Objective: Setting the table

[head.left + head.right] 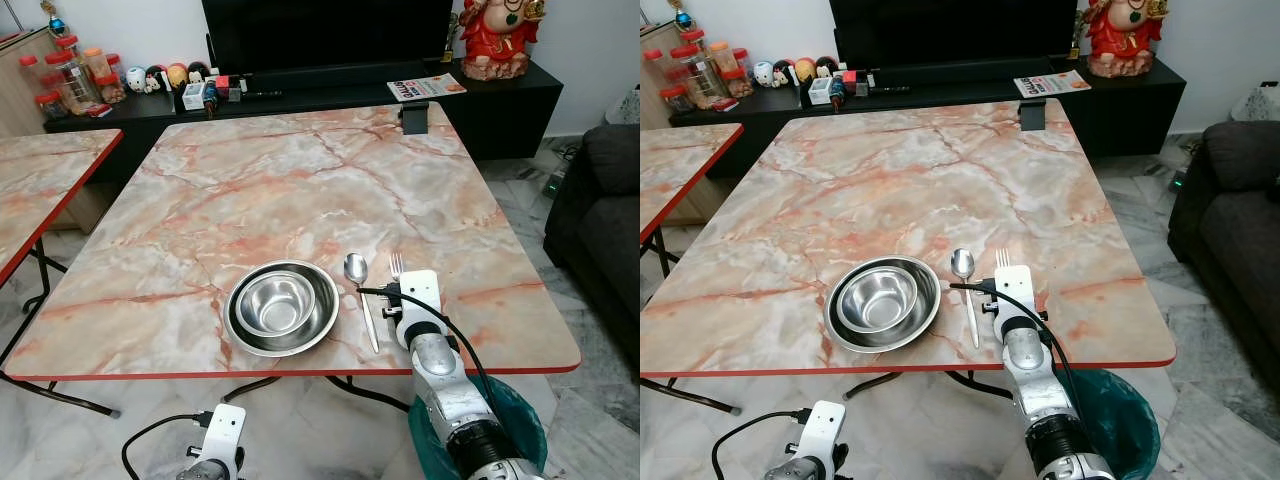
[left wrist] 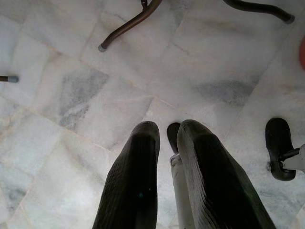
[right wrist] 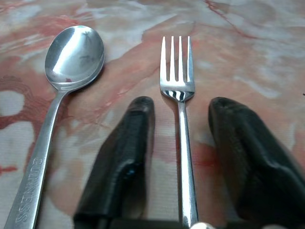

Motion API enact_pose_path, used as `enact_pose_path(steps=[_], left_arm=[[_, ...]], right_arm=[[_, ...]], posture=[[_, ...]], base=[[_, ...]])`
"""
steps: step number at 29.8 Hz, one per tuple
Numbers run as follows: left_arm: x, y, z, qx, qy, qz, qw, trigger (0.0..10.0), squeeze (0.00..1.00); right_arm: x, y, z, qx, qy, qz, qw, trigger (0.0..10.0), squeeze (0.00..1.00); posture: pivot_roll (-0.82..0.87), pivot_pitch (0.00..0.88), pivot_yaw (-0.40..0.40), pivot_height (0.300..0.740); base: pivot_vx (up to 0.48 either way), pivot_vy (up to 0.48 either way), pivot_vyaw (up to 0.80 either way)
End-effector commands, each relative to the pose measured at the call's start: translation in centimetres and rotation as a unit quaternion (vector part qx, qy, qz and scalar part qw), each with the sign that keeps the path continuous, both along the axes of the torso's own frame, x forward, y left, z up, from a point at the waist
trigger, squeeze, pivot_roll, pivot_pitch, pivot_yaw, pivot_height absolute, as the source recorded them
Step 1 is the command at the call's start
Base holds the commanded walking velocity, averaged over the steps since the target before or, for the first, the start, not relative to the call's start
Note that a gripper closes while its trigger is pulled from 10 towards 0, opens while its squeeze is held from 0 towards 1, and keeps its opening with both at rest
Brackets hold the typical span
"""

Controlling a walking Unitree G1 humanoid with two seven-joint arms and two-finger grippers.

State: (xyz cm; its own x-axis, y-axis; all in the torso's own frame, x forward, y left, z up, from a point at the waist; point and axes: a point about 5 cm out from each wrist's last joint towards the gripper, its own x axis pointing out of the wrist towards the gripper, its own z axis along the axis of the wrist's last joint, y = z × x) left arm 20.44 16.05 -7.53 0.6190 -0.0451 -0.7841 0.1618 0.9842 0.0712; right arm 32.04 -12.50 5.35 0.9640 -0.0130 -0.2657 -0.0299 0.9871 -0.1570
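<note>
On the marble table [image 1: 300, 180], near its front edge, a steel bowl [image 1: 283, 305] sits nested inside a wider steel dish. A spoon [image 1: 357, 270] lies just right of it, and a fork [image 1: 396, 264] lies right of the spoon. My right gripper [image 3: 181, 107] rests low over the table, open, one finger on each side of the fork's [image 3: 177, 71] handle without pinching it. The spoon [image 3: 74, 52] lies beside one finger. My left gripper [image 2: 167, 131] hangs idle below the table over the floor, holding nothing.
A second marble table [image 1: 40, 180] stands at the left. A dark TV cabinet [image 1: 300, 100] with jars and figurines lines the back. A grey sofa [image 1: 600, 220] is on the right. A teal bin [image 1: 520, 420] sits under the near right corner. Table legs [image 2: 128, 24] cross the tiled floor.
</note>
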Motion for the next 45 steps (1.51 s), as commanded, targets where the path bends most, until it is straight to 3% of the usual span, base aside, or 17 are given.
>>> enact_pose_path(steps=[1, 6, 7, 8, 14, 15, 16, 21, 27, 45], left_arm=[[-0.3, 0.6, -0.2, 0.007, 0.008, 0.000, 1.000, 10.0, 0.00], [-0.3, 0.6, -0.2, 0.007, 0.009, 0.000, 1.000, 10.0, 0.00], [-0.3, 0.6, -0.2, 0.007, 0.009, 0.000, 1.000, 10.0, 0.00], [-0.3, 0.6, -0.2, 0.007, 0.009, 0.000, 1.000, 10.0, 0.00], [-0.3, 0.6, -0.2, 0.005, 0.008, 0.002, 1.000, 10.0, 0.00], [-0.3, 0.6, -0.1, 0.003, 0.006, 0.003, 1.000, 10.0, 0.00], [-0.3, 0.6, -0.1, 0.003, 0.006, 0.003, 1.000, 10.0, 0.00], [-0.1, 0.5, 0.0, 0.001, 0.001, 0.005, 1.000, 10.0, 0.00], [-0.2, 0.6, -0.1, -0.006, 0.004, 0.014, 1.000, 10.0, 0.00], [-0.3, 0.6, -0.1, -0.006, 0.006, 0.015, 1.000, 10.0, 0.00]], right_arm=[[0.2, 0.7, 0.6, 0.015, -0.018, 0.010, 1.000, 10.0, 1.00], [0.3, 1.1, 1.1, 0.010, -0.034, 0.021, 0.999, 10.0, 1.00], [0.3, 1.3, 1.3, 0.009, -0.043, 0.027, 0.999, 10.0, 0.38], [0.4, 1.5, 1.6, 0.013, -0.054, 0.034, 0.998, 10.0, 0.00], [0.5, 2.1, 3.4, 0.011, -0.121, 0.059, 0.991, 10.0, 0.00], [0.5, 2.3, 4.4, 0.007, -0.158, 0.065, 0.985, 10.0, 0.00], [0.5, 2.3, 4.4, 0.007, -0.158, 0.065, 0.985, 10.0, 0.00], [0.3, 3.2, 6.8, -0.004, -0.251, 0.091, 0.964, 10.0, 0.00], [0.1, 3.6, 7.1, 0.006, -0.266, 0.101, 0.959, 10.0, 0.00], [0.1, 4.1, 7.4, 0.010, -0.282, 0.111, 0.953, 10.0, 0.00]], posture=[[-0.11, 0.000, 0.107, 0.740], [-0.11, 0.000, 0.107, 0.740], [-0.11, 0.000, 0.107, 0.740], [-0.11, 0.000, 0.107, 0.740], [-0.11, 0.000, 0.107, 0.740], [-0.11, 0.000, 0.108, 0.740], [-0.11, 0.000, 0.108, 0.740], [-0.11, 0.000, 0.108, 0.740], [-0.10, 0.000, 0.106, 0.740], [-0.10, 0.000, 0.110, 0.740]], base=[[0.000, 0.000, 0.00], [0.000, 0.000, 0.00], [0.000, 0.000, 0.00], [0.000, 0.000, 0.00], [0.000, 0.000, 0.00], [0.000, 0.000, 0.00], [0.000, 0.000, 0.00], [0.000, 0.000, 0.00], [0.000, 0.042, 0.00], [0.000, 0.408, 0.00]])
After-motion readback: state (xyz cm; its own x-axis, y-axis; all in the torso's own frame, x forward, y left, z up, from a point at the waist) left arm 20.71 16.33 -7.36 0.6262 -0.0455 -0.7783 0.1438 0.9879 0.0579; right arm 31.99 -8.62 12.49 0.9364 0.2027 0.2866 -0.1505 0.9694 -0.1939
